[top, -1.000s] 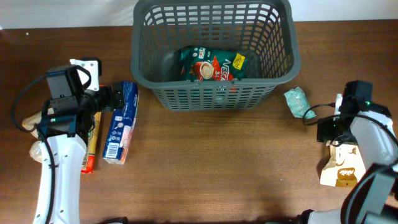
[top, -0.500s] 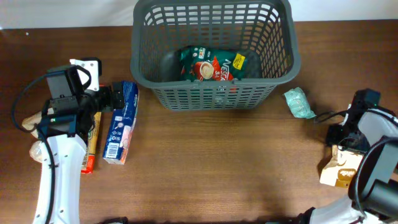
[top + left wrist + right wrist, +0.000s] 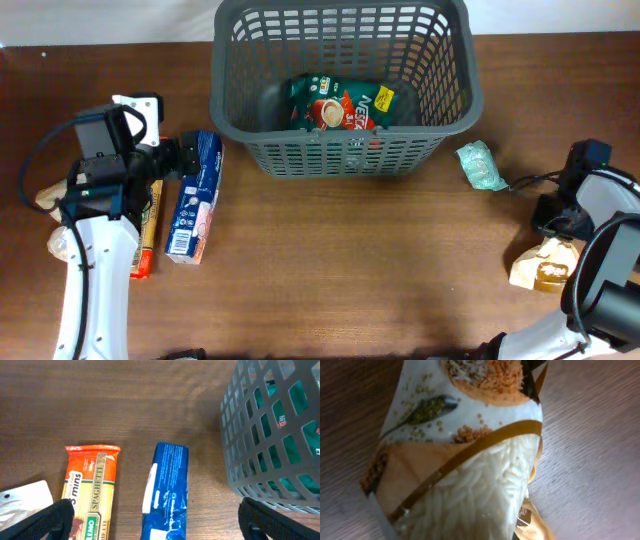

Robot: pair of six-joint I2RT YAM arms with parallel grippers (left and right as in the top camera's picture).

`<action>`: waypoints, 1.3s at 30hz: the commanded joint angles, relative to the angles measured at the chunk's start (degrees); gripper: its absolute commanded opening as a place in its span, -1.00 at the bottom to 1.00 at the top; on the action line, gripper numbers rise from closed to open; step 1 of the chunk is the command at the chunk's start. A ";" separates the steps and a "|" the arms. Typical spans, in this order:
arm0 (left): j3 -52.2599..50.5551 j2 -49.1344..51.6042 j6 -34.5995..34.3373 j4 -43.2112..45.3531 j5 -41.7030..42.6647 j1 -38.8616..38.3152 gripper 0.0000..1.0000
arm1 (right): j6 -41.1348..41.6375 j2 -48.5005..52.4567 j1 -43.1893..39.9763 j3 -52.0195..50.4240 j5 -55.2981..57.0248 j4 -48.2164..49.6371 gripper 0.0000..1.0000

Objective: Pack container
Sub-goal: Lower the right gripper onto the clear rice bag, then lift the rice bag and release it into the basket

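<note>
Where it hangs left of the large dark grey slotted plastic basket (image 3: 345, 152), left gripper (image 3: 157, 522): fingers spread wide above a blue cardboard box (image 3: 169, 485).
Right gripper (image 3: 552, 228): right of the basket, closed on a white-and-gold rice pouch (image 3: 465, 460), holding it.
Basket: far middle of the table, green-and-red packet (image 3: 340, 105) inside.

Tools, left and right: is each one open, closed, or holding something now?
Left tool: open, holding nothing.
Right tool: closed on the rice packet, holding it.

Matt grey plastic container (image 3: 340, 155), brown wood-grain table (image 3: 350, 260), glossy plastic rice packet (image 3: 470, 480) with clear window, shiny blue packet (image 3: 170, 485).
</note>
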 commanded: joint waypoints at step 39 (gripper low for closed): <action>1.01 0.35 -0.48 0.15 0.81 0.24 0.99 | -39.98 -4.44 43.58 68.26 -27.80 -10.49 -0.93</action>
